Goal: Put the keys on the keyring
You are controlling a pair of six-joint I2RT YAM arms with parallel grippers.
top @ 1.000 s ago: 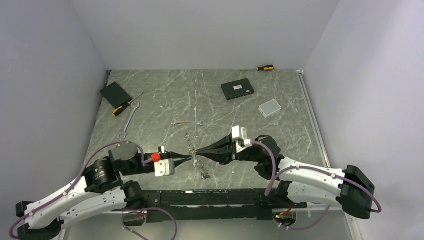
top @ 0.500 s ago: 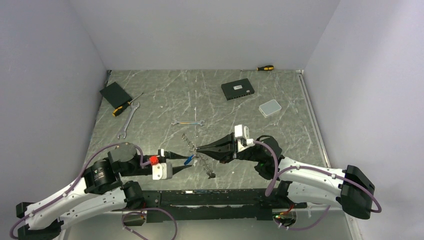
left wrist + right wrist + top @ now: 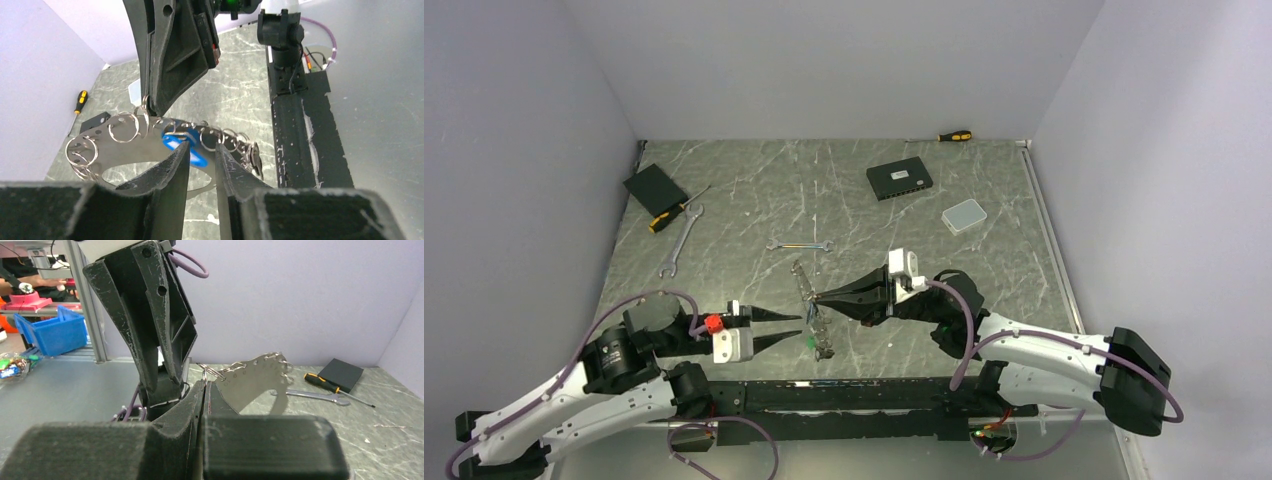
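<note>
Your right fingers (image 3: 842,296) pinch the keyring (image 3: 125,150), lying near-to-far, and your left fingers (image 3: 170,167), parted and empty, sit just left, facing its blue key (image 3: 175,141).

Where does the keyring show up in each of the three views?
Top external: keyring just left of centre, lower half.
Left wrist: left of centre, mid-height.
Right wrist: right of centre, mid-height.
Shared landmark: the right gripper pinching its rim.

Pale lilac walls (image 3: 824,60) enclose a dark green marbled tabletop (image 3: 844,200) with white veins, evenly lit
</note>
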